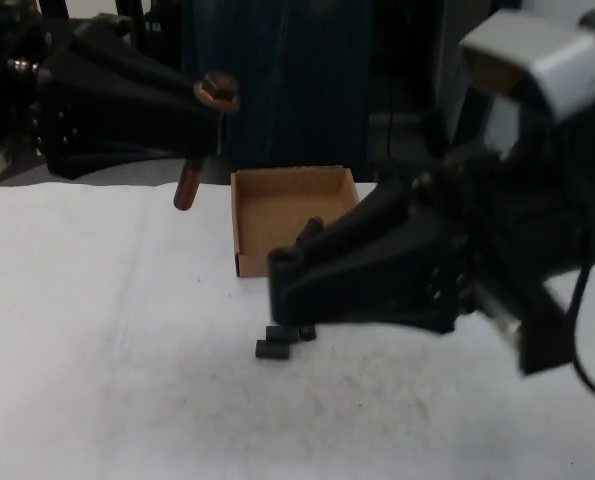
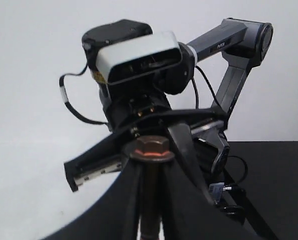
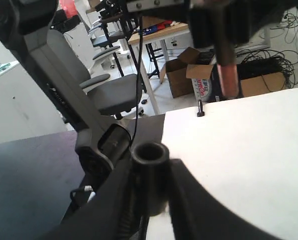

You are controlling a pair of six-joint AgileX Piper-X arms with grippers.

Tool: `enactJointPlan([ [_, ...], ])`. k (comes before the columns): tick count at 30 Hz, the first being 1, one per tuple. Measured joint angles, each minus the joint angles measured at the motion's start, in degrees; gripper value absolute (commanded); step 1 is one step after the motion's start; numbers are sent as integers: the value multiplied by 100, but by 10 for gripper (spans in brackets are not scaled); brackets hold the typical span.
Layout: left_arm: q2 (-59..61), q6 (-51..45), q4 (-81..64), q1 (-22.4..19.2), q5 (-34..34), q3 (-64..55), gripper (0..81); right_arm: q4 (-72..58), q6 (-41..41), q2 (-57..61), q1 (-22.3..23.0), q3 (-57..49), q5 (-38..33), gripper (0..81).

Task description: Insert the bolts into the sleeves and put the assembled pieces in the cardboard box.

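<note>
My left gripper (image 1: 205,128) hangs above the bench's back left, shut on a copper bolt (image 1: 187,185) whose hex head (image 2: 151,146) points up. The cardboard box (image 1: 245,215) stands open at the back middle of the white bench. In front of the box, my right gripper (image 1: 299,252) is shut on a black sleeve (image 3: 150,156), its hollow end facing outward. In the right wrist view the bolt's shaft (image 3: 228,65) hangs a way beyond the sleeve. Loose black sleeves (image 1: 277,343) lie on the bench just below my right gripper.
The white bench cover (image 1: 97,340) is bare at the left and front. A small black piece (image 3: 201,108) stands near the bench's far edge. Chairs, tables and cardboard cartons (image 3: 186,75) fill the room beyond.
</note>
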Motion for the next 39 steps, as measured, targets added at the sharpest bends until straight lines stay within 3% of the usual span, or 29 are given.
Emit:
enactJointPlan([
  [7, 0, 0, -156, -64, 0, 0, 8, -1440, 274, 97, 212, 794, 790, 2],
  [16, 11, -140, -536, -670, 0, 0, 8, -2090, 198, 97, 212, 1328, 1622, 2],
  [30, 621, -693, -932, -791, 36, 0, 8, -2128, 165, 97, 212, 1353, 1742, 2],
  [39, 748, -1936, -932, -791, 36, 0, 8, -2128, 230, 68, 212, 1353, 1594, 2],
])
